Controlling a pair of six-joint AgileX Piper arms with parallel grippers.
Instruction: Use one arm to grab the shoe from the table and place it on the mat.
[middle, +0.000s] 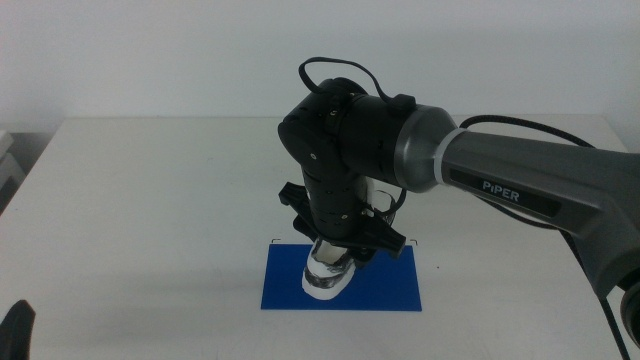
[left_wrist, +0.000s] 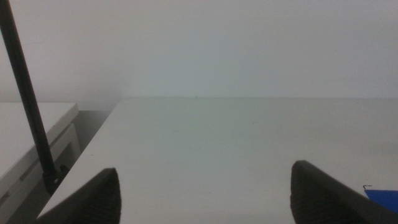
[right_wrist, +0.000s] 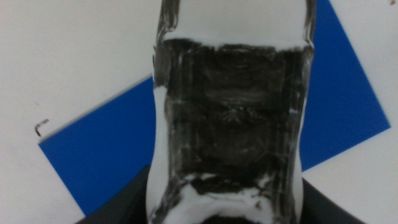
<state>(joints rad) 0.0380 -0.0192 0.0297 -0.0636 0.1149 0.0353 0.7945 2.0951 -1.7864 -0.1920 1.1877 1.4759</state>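
Note:
The right arm (middle: 520, 190) reaches in from the right over the middle of the white table (middle: 150, 200). Its gripper (middle: 335, 255) points down and is shut on the shoe (middle: 328, 275), a white sneaker with black-grey mottled panels. The shoe is at the left half of the deep blue mat (middle: 390, 285); I cannot tell whether its sole touches the mat. In the right wrist view the shoe (right_wrist: 230, 124) fills the space between the jaws, with the mat (right_wrist: 106, 155) under it. The left gripper (middle: 18, 325) waits at the bottom left, jaws wide apart and empty.
Small black corner marks (middle: 275, 241) sit on the table by the mat's far corners; one shows in the right wrist view (right_wrist: 41, 127). The left wrist view shows a thin black pole (left_wrist: 28, 106) and a white side surface (left_wrist: 31, 124) beyond the table's left edge.

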